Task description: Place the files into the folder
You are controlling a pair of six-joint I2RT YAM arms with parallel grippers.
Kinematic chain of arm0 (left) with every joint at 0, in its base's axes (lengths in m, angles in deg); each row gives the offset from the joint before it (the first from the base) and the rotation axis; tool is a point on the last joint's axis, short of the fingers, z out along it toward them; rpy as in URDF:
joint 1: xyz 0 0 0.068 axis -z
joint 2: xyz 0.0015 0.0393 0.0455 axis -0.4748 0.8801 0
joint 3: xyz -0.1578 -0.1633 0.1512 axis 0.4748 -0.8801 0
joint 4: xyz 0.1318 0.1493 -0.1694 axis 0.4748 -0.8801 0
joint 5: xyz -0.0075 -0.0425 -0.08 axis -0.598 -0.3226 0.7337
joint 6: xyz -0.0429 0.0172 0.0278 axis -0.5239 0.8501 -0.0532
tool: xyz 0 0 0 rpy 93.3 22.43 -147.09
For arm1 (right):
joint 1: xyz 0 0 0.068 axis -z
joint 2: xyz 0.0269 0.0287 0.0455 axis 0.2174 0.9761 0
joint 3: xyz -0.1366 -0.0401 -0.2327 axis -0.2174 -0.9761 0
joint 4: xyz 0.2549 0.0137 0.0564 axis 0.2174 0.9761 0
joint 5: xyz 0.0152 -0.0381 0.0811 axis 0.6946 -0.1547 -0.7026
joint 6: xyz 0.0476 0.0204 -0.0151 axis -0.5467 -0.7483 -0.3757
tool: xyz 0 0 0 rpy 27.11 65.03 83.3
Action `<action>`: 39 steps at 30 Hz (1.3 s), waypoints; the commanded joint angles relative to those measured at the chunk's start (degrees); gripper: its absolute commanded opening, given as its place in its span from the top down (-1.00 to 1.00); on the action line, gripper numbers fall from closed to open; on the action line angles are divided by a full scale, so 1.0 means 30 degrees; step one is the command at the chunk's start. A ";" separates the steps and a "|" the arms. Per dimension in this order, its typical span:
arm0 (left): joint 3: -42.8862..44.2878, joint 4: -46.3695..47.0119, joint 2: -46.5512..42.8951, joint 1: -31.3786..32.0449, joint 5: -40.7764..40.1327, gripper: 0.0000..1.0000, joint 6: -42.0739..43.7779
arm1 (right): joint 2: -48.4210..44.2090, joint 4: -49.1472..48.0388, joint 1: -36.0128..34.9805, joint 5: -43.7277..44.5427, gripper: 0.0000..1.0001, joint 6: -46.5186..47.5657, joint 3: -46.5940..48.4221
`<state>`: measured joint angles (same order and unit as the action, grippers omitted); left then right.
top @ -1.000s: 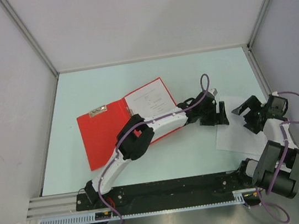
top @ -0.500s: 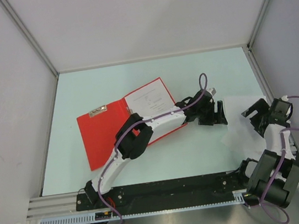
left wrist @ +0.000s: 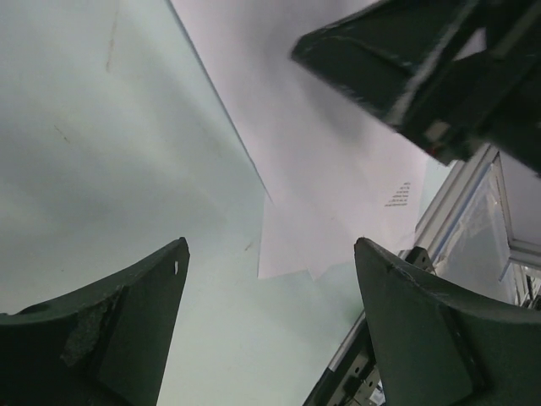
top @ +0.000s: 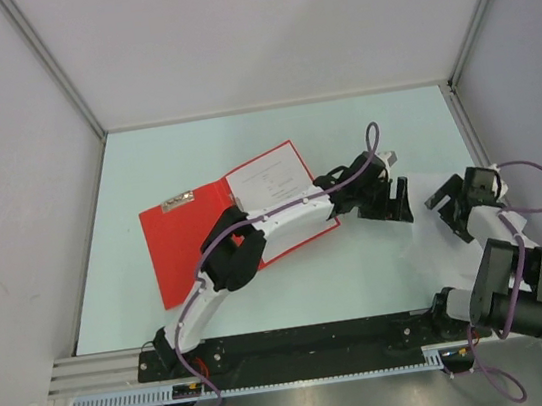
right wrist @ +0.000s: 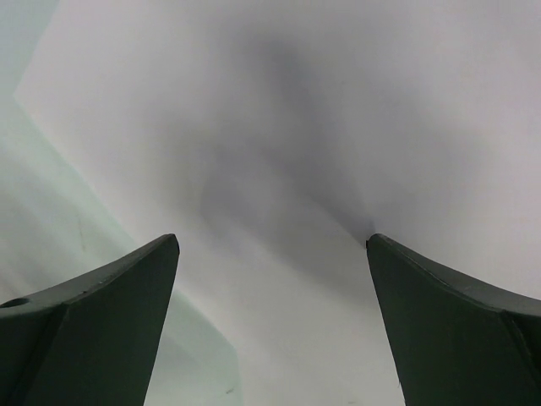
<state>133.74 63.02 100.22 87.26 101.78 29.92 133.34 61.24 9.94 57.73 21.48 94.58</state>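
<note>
The red folder (top: pixel 192 249) lies open on the table's left half, with one white printed sheet (top: pixel 270 181) on its right-hand part. More files (top: pixel 426 242) lie loose on the table at the right, overlapping; they show as white sheets (left wrist: pixel 338 169) in the left wrist view and fill the right wrist view (right wrist: pixel 338 127). My left gripper (top: pixel 398 202) (left wrist: pixel 272 245) is open just left of these sheets, above bare table. My right gripper (top: pixel 445 204) (right wrist: pixel 272 239) is open low over the sheets, nothing between its fingers. It faces the left gripper at close range.
The light green table (top: pixel 242 136) is walled by grey panels at the back and both sides. An aluminium rail (top: pixel 300 340) runs along the near edge by the arm bases. The left arm (top: pixel 283 219) reaches across the folder's lower right corner.
My right gripper has swung left and farther onto the loose sheets, closing in on the left gripper. The left gripper has risen slightly. Both stay open.
</note>
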 commanded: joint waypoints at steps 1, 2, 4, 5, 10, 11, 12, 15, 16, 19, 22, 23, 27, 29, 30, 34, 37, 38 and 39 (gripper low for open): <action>0.1001 -0.0715 -0.2108 -0.0010 -0.0062 -0.72 0.1207 | 0.1414 -0.0290 -0.2921 -0.0886 -1.00 -0.3068 -0.0730; 0.1001 -0.0804 -0.2196 -0.0068 -0.0150 -0.72 0.1295 | 0.1738 -0.0698 -0.3510 -0.0949 -1.00 -0.3569 -0.0789; 0.0943 -0.1067 -0.2518 -0.0097 -0.0384 -0.72 0.1704 | 0.2440 -0.1344 -0.4333 -0.1821 -0.99 -0.4333 -0.0790; 0.0913 -0.1185 -0.2548 -0.0097 -0.0443 -0.72 0.1822 | 0.2531 -0.2188 -0.5178 -0.2147 -0.99 -0.4887 -0.0790; 0.0767 -0.1363 -0.2841 -0.0127 -0.0358 -0.71 0.2262 | 0.1744 -0.1146 -0.5013 -0.1393 -0.99 -0.3112 0.1316; 0.0622 -0.1217 -0.2899 -0.0127 -0.0153 -0.71 0.2204 | 0.1103 -0.0620 -0.4169 -0.0925 -1.00 -0.1626 0.1726; 0.0243 -0.0867 -0.2958 -0.0127 0.0023 -0.72 0.2059 | 0.0836 -0.0411 -0.3697 0.0066 -0.99 -0.0916 0.2136; -0.0810 -0.0106 -0.3280 -0.0010 0.0814 -0.71 0.1706 | 0.0189 -0.0233 -0.1534 0.2817 -0.99 0.1454 0.3135; -0.1076 0.0043 -0.3542 0.0077 0.1135 -0.71 0.1648 | 0.0159 -0.0320 -0.0944 0.3294 -1.00 0.2016 0.3455; -0.2277 0.0658 -0.4302 0.0137 0.1722 -0.74 0.1560 | 0.0421 -0.0759 0.1196 0.4294 -0.99 0.3337 0.3896; -0.3216 0.1069 -0.4861 0.0137 0.1929 -0.78 0.1413 | 0.1212 -0.0790 0.3417 0.3771 -0.99 0.3603 0.4132; -0.3392 0.1157 -0.5124 0.0137 0.2219 -0.78 0.1297 | 0.1475 -0.0993 0.3862 0.3565 -0.99 0.3603 0.4190; -0.3948 0.1100 -0.5622 0.0195 0.2603 -0.79 0.1325 | 0.2180 -0.1229 0.4861 0.3215 -0.99 0.3984 0.4250; -0.4183 0.1216 -0.5829 0.0254 0.2719 -0.78 0.1267 | 0.2356 -0.1375 0.5243 0.3123 -1.00 0.4333 0.4249; -0.4359 0.1275 -0.6004 0.0254 0.2836 -0.78 0.1266 | 0.2559 -0.1434 0.5389 0.2717 -0.99 0.4423 0.4249; -0.4419 0.1275 -0.6268 0.0313 0.3218 -0.78 0.1295 | 0.3584 -0.1580 0.6121 0.1047 -0.99 0.4453 0.4104; -0.4419 0.1450 -0.6444 0.0342 0.3335 -0.78 0.1237 | 0.3821 -0.1873 0.6152 0.0166 -0.99 0.4365 0.3753; -0.4361 0.1422 -0.6445 0.0342 0.3394 -0.78 0.1208 | 0.3908 -0.1961 0.6239 -0.0416 -1.00 0.4278 0.3664; -0.4331 0.1480 -0.6474 0.0342 0.3423 -0.78 0.1208 | 0.3938 -0.1991 0.6269 -0.0596 -0.99 0.4190 0.3605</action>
<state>121.04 65.43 85.12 87.96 110.00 34.21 144.48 57.79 28.19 60.83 33.52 105.72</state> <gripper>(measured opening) 0.889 0.995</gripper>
